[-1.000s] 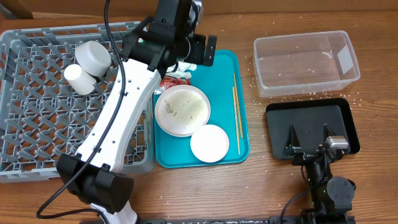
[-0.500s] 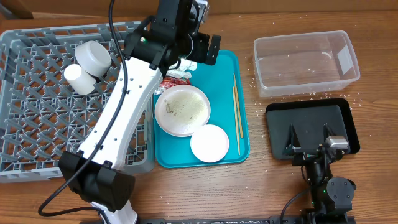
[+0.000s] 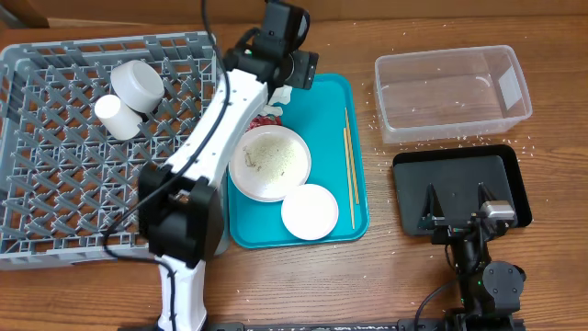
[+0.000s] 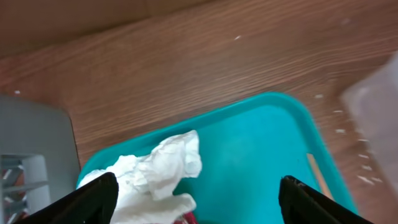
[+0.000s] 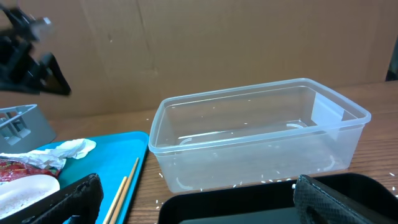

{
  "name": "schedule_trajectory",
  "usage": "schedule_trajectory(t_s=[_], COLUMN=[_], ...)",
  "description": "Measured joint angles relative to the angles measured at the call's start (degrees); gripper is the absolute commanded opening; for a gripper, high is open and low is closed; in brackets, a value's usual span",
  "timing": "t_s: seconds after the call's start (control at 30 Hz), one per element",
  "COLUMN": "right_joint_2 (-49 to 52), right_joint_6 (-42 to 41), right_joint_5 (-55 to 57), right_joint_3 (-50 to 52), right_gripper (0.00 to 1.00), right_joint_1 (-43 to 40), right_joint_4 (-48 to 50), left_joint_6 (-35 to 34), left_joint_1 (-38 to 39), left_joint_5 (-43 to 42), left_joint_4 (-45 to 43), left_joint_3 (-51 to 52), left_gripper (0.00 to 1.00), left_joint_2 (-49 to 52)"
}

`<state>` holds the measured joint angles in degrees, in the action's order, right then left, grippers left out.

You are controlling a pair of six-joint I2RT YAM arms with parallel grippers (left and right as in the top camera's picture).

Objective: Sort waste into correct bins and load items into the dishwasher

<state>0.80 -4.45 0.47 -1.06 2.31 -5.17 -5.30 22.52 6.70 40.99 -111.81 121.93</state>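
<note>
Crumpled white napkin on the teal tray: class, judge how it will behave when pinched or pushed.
The crumpled napkin looks thin and creased, so it probably squashes and flops when pinched. It seems very light; a push would likely slide it over the smooth teal tray. It seems to touch the red wrapper, which might shift too.

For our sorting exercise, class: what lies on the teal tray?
A plate, a bowl, chopsticks, and a napkin beside a red wrapper. The left arm covers the tray's far-left corner, so anything more there is hidden.
</note>
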Motion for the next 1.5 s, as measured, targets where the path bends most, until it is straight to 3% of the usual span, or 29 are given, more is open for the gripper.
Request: schedule_trajectory(t_s=[0.6, 0.93, 1.03, 1.1, 1.33, 1.5], right_joint_2=[0.00, 0.00, 0.00, 0.00, 0.00, 0.00], right_joint_6=[-0.02, 0.00, -0.02, -0.02, 0.02, -0.02], right_joint_5=[0.02, 0.02, 0.00, 0.00, -0.02, 0.02], right_joint_3=[0.00, 0.00, 0.00, 0.00, 0.00, 0.00], right_gripper=[1.00, 1.00, 1.00, 1.00, 1.00, 1.00], right_joint_1=[-0.02, 0.00, 0.00, 0.00, 0.00, 0.00], right_joint_4=[0.02, 0.02, 0.00, 0.02, 0.02, 0.00], left_joint_6=[5.75, 2.10, -0.76, -2.10, -3.80, -4.26], left_joint_1=[0.00, -0.02, -0.02, -0.02, -1.29, -4.98], left_joint_5=[2.19, 2.16, 2.16, 2.21, 4.74, 5.79], left_joint_4=[-1.66, 0.20, 1.38, 1.42, 3.93, 10.62], left_joint_3=[0.09, 0.00, 0.00, -0.15, -2.10, -3.56], left_gripper=[0.83, 0.84, 0.86, 1.00, 1.00, 1.00], left_joint_2=[8.33, 8.70, 6.62, 3.72, -10.25, -15.32])
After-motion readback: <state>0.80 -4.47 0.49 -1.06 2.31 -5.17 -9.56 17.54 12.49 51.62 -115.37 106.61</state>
